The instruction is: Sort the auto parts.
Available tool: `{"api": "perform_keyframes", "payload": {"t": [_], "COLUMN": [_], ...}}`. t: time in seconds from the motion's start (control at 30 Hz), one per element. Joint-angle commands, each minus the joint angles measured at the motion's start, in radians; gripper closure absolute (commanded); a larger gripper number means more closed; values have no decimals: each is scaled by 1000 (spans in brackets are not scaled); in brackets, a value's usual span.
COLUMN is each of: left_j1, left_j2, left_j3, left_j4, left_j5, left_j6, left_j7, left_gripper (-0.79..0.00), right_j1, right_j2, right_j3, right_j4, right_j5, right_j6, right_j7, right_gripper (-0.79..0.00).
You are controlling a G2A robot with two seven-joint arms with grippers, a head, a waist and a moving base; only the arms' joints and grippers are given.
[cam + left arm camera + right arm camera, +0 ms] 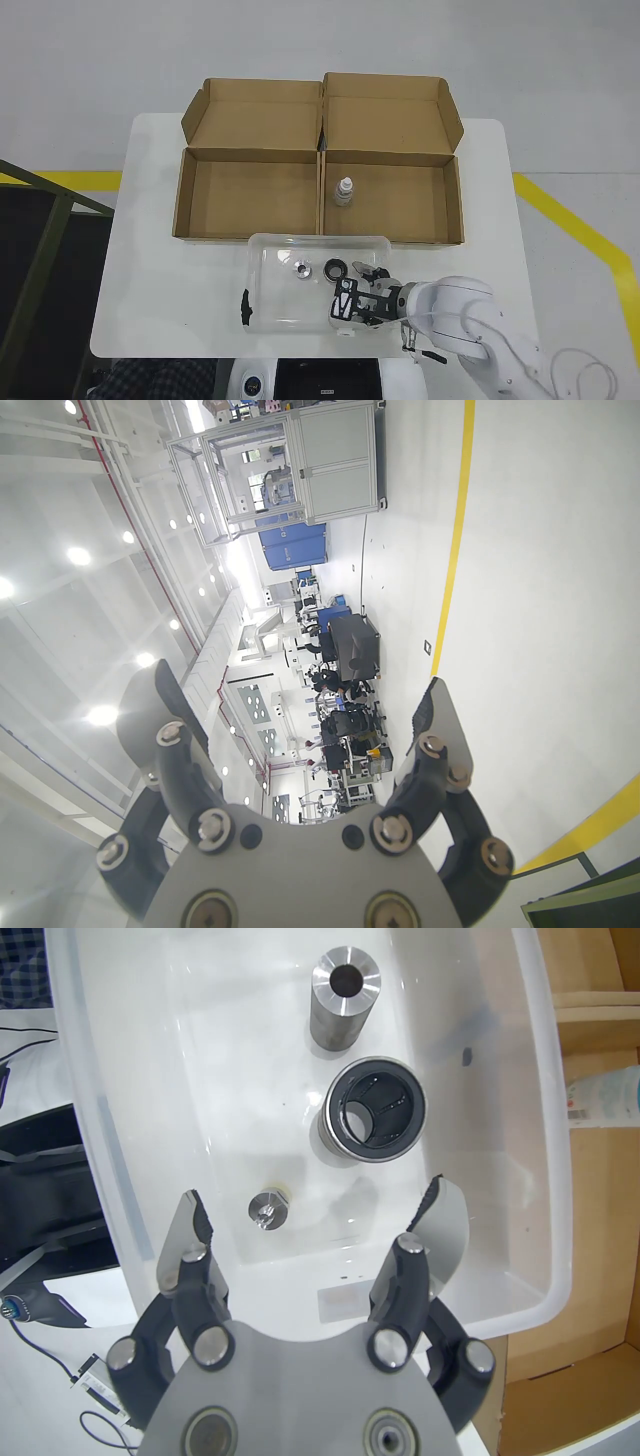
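A clear plastic bin (262,300) at the table's front holds three parts: a steel sleeve (300,268) (345,1003), a black-lined bearing ring (334,268) (375,1110) and a small steel plug (268,1213). My right gripper (342,302) (317,1213) hangs open above the bin with nothing between its fingers. The small plug sits just off one fingertip (197,1218), and the bearing ring is a little beyond the other. My left gripper (300,695) is open and empty, facing out into the hall away from the table.
Two open cardboard boxes stand side by side behind the bin, the left box (190,200) bare inside. The right box (452,200) holds a small white bottle (343,190) (605,1095). A black piece (243,305) lies at the bin's left rim.
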Motion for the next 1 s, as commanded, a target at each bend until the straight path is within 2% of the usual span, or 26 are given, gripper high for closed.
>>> {"api": "perform_keyframes", "payload": {"t": [0.0,0.23,0.33,0.4,0.43,0.97], "left_j1": [0,0,0,0,0,0], "left_j2": [0,0,0,0,0,0], "left_j3": [0,0,0,0,0,0], "left_j4": [0,0,0,0,0,0], "left_j5": [0,0,0,0,0,0], "left_j6": [0,0,0,0,0,0], "left_j7": [0,0,0,0,0,0], "left_gripper": [-785,-785,-785,-785,-785,-785], "right_j1": [9,37,49,56,60,105], "right_j2": [-1,-3,-3,-4,-4,-6], "right_j3": [-9,-41,-54,-63,-67,-127], "right_j4": [4,22,31,37,38,81], "right_j5": [5,20,25,31,33,66], "right_j6": [5,23,30,32,35,47], "right_j7": [14,56,71,81,85,131], "right_gripper": [-597,-563,-493,-400,-391,-342]}}
